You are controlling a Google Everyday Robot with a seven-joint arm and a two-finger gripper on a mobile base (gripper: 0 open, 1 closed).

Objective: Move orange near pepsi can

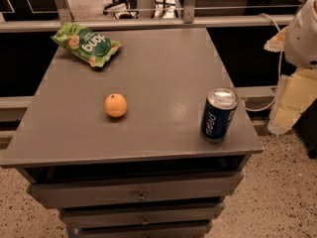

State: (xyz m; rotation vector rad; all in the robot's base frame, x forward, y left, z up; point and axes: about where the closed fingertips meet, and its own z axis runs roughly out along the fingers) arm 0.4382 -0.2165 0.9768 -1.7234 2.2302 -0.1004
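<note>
Grey counter (163, 68) fills the shot. The gripper (291, 100) hangs beyond its right edge, and whether it's open or closed I can't tell. Green snack bag (86, 44) at the back-left corner. Pepsi can (219, 114) upright near the front-right corner. The orange (115, 105) sits left of centre, well apart from the can. It looks light, firm and likely to roll, so pinch it across its widest middle.

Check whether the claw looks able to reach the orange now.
Likely yes: the claw sits right of the table, and the orange lies alone mid-table, open above; only the can stands roughly between them.
</note>
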